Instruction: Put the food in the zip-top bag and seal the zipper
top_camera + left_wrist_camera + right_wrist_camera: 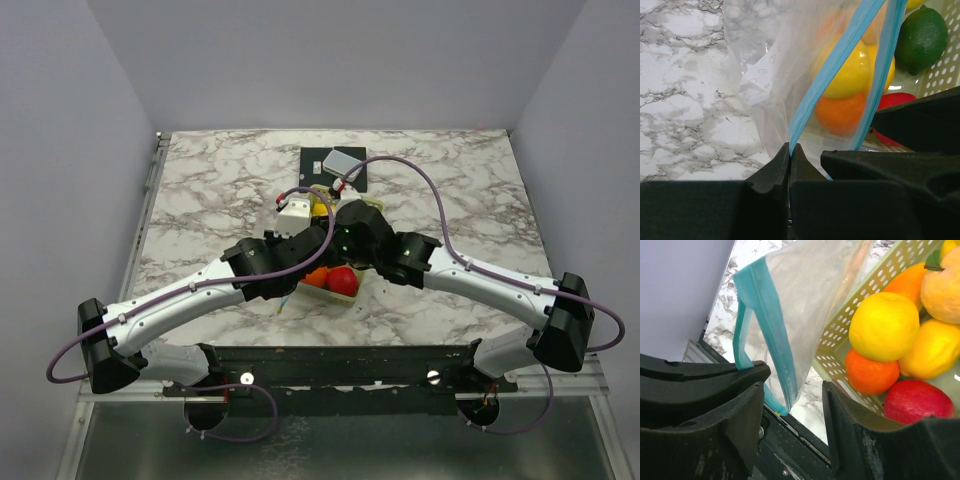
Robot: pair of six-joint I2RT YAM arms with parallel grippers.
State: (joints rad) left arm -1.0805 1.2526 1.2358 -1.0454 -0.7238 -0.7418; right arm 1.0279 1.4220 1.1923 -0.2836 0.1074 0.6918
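Note:
The clear zip-top bag [765, 75] hangs beside the pale slotted basket [850, 325]. My left gripper [790, 148] is shut on the light blue zipper [830, 70]. My right gripper [792, 390] is open, with the zipper strip [772, 330] hanging between its fingers, touching neither that I can see. The food lies in the basket: lemons [883, 326], an orange [871, 375], a red apple [917, 401] and a dark green fruit [921, 37]. The bag looks empty, with fruit showing through it. In the top view the apple [343, 281] shows under both wrists, which hide the jaws.
A black mat [316, 168] with a grey block [343, 158] lies at the back of the marble table [220, 200]. The black base rail [330, 360] runs along the near edge. Purple cables loop over both arms.

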